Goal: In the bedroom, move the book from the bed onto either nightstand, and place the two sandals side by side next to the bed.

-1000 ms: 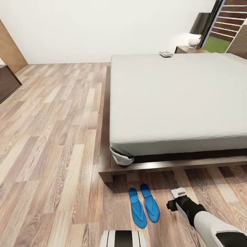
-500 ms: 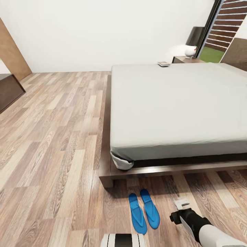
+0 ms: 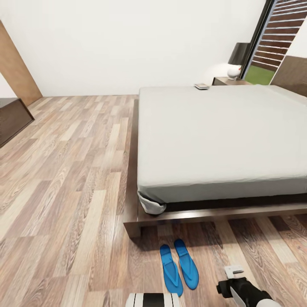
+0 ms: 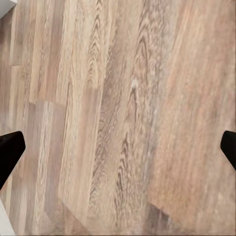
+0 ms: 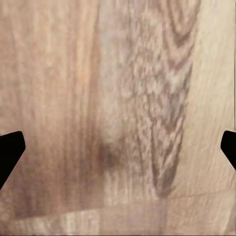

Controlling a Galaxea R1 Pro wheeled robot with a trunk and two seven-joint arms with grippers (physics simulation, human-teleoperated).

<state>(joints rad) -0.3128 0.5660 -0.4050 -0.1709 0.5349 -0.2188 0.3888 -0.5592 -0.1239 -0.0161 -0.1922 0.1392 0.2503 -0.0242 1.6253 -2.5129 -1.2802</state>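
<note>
Sandals [image 3: 179, 266] paired beside bed [image 3: 221, 132]; book [image 3: 201, 86] perhaps atop.

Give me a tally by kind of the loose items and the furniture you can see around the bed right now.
Blue sandals: 2
Book on the bed's far edge: 1
Bed: 1
Nightstand: 1
Lamp on the nightstand: 1
Total: 6

A bedroom in a home.
A large low bed with an off-white mattress and dark brown wooden frame [image 3: 204, 136] stands on a light wood-plank floor [image 3: 64, 179], with a dark brown bedside nightstand [image 3: 228, 81] and white lamp [image 3: 232, 70] against a white wall [image 3: 128, 42].
</note>
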